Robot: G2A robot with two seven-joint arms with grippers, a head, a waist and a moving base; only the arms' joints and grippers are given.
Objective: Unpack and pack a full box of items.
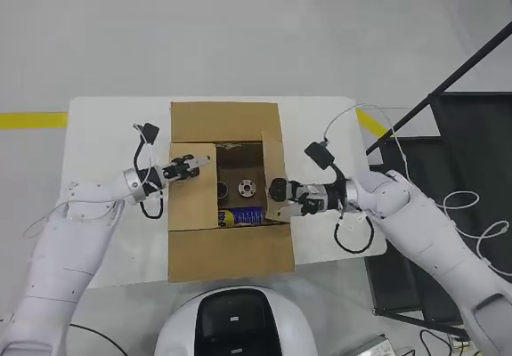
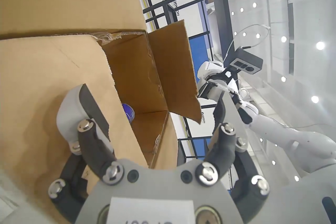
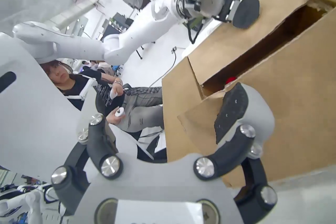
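The cardboard box (image 1: 229,254) sits open on the white table (image 1: 104,133), its near flap folded out at 6 o'clock. Inside, against the near wall, a blue can (image 1: 242,215) lies on its side. Just past it stand two round items (image 1: 247,188), too small to identify. At 9 o'clock the left gripper (image 1: 191,166) hovers over the left flap, fingers (image 2: 84,104) spread wide, holding nothing. At 3 o'clock the right gripper (image 1: 279,190) is spread too, with one pad (image 3: 231,109) at the torn right flap; contact is unclear. The box's floor toward 12 o'clock is lost in shadow.
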